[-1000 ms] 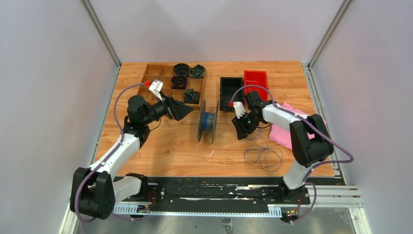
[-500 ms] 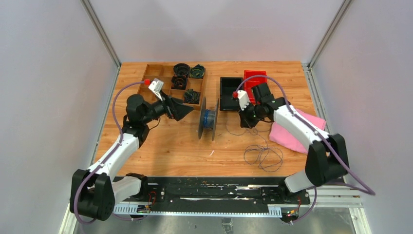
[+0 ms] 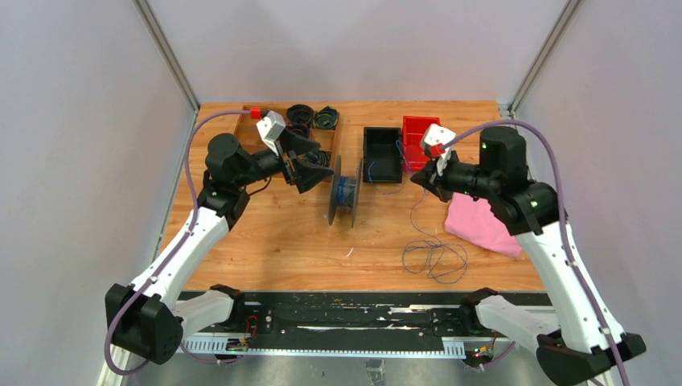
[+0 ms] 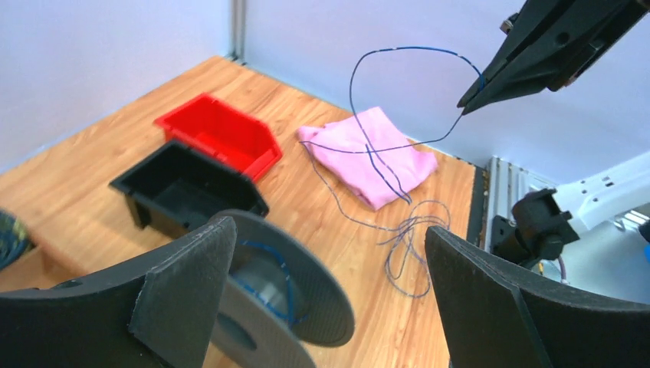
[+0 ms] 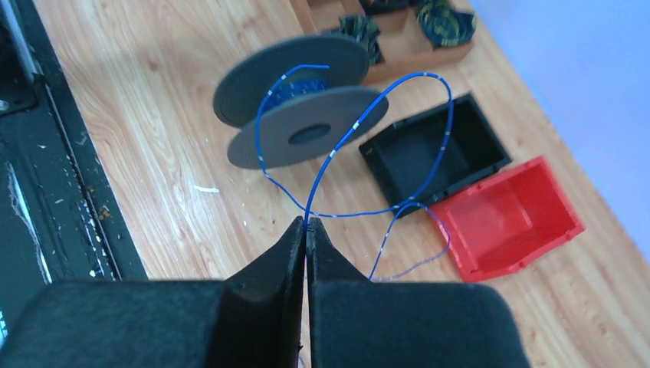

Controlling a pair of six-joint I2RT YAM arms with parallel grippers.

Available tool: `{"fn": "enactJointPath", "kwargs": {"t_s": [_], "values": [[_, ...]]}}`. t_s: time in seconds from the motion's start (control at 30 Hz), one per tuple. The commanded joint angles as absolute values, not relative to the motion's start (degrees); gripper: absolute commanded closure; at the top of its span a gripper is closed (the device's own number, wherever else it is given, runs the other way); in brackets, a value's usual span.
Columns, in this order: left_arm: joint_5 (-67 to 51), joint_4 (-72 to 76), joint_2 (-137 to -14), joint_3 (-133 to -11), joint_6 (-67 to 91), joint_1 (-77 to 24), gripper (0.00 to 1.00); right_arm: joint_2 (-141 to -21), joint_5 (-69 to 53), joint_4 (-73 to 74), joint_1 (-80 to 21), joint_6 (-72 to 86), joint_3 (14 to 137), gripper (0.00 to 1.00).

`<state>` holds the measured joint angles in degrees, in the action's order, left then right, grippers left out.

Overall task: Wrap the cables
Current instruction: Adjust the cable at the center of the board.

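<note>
Right wrist | right claw (image 5: pixel 306 224) pinching blue cable (image 5: pixel 314 198) | left claw (image 4: pixel 329 236) spread near spool (image 4: pixel 322 313)

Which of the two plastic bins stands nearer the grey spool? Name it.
The black bin; it stands between the red bin and the grey spool, the red one being farther right.

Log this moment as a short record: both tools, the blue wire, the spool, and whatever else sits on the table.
right tool: shut on the blue wire, held up above the table
left tool: open, empty, facing the spool, not touching it
spool: standing on its rim, some blue wire on its core
slack: loose loops lying on the table beside the pink cloth
bins: black bin and red bin side by side, both look empty
</note>
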<state>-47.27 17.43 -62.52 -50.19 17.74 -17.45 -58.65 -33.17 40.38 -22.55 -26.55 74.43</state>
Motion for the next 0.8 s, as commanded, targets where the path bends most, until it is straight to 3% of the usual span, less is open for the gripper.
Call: {"fn": "enactJointPath", "kwargs": {"t_s": [0.0,0.4,0.63,0.77], "values": [[-50.02,15.38,-64.16,-55.70,13.78,-21.20,0.02,-55.97,-38.30,43.57,-23.30,-28.41,78.23,1.00],[-47.59,15.25,-70.23,-59.49,28.92,-30.42,0.02,-58.58,-41.86,41.45,-23.43,-23.77,81.34,0.99],[-38.06,15.17,-73.33,-59.15,32.44,-32.26,0.01,-58.89,-41.84,39.65,-23.42,-22.19,80.20,0.99],[-36.01,15.14,-74.74,-59.32,31.46,-32.34,0.06,-58.80,-41.75,39.58,-23.47,-21.72,80.44,0.99]]}}
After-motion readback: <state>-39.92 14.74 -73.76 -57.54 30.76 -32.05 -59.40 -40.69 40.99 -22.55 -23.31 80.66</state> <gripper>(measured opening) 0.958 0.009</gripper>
